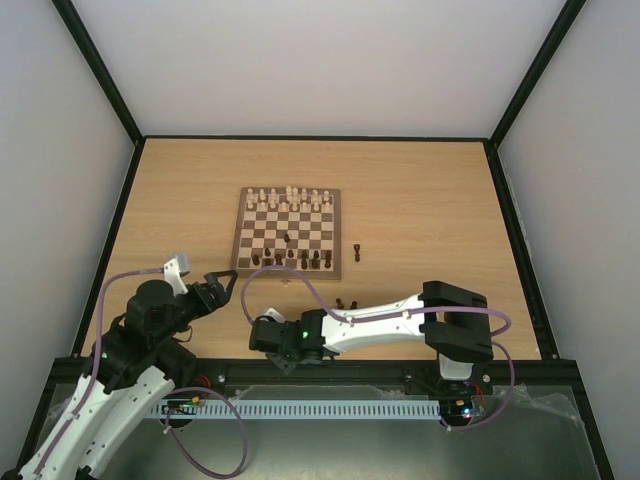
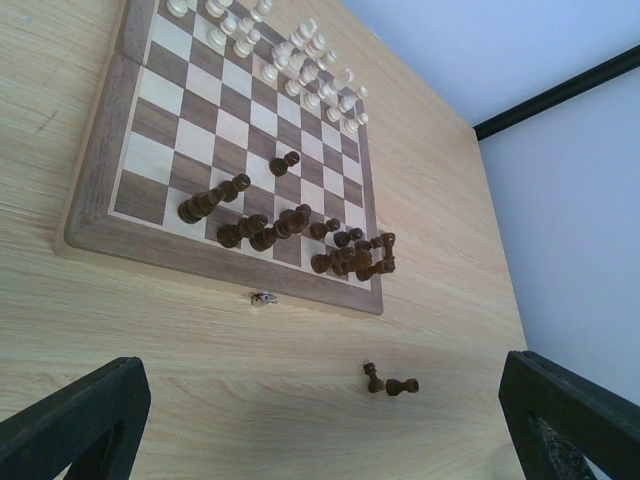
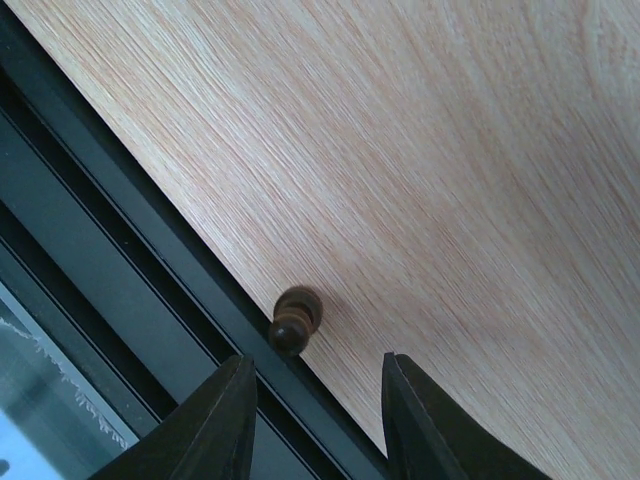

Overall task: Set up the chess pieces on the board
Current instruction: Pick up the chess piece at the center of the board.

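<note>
**Obs. 1:** Dark chess pieces are mostly bunched along the near rows of the board, with one further in toward the middle. Stragglers are off it: a pair on the tabletop near the board's corner, and one pawn right at the table's near edge, against the black rail. Whether it stands or lies, cannot tell.

**Obs. 2:** Right gripper sits just short of that pawn, fingers partly spread, nothing between them. Left gripper hangs near the board's near-left corner, spread wide, empty.

**Obs. 1:** Main hazard, by judgement: the pawn is tiny, rounded and on the brink. A finger that touches it before the jaws straddle it could push it off the wood onto the rail.

**Obs. 2:** Also the rail itself. The nearer finger could catch it on the way down and skew the pinch. Later, setting a piece into that crowded row risks knocking over its neighbours.
</note>
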`<state>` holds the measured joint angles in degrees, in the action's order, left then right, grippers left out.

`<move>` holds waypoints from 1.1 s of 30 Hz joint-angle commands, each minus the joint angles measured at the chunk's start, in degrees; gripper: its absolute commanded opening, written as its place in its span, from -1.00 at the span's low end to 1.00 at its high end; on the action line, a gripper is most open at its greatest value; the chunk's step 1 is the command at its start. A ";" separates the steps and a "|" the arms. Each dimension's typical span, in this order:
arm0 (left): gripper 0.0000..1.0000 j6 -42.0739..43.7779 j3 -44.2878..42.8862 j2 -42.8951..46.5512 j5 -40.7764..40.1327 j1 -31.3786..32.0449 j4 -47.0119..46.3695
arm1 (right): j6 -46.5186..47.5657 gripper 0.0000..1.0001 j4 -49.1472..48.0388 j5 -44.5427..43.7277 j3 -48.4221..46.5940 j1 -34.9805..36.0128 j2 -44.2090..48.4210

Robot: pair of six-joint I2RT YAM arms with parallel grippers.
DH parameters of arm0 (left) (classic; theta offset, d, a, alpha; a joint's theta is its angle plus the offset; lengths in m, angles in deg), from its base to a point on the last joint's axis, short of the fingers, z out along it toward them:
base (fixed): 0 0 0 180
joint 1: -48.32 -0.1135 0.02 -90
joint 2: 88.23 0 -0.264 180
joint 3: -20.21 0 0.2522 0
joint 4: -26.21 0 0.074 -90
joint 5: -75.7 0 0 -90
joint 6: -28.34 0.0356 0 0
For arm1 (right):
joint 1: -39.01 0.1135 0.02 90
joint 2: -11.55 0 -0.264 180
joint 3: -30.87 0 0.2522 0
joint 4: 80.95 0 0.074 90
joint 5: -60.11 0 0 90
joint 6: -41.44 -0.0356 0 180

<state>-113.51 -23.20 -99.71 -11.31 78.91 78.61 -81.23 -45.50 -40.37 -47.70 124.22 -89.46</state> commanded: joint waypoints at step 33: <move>0.98 0.44 -2.75 1.20 -2.43 0.17 2.68 | 2.26 -0.57 0.20 -0.67 -4.36 0.48 -6.64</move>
<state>-113.51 -24.47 -99.06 -13.10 78.91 80.70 -79.35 -46.48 -40.42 -50.83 124.22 -95.10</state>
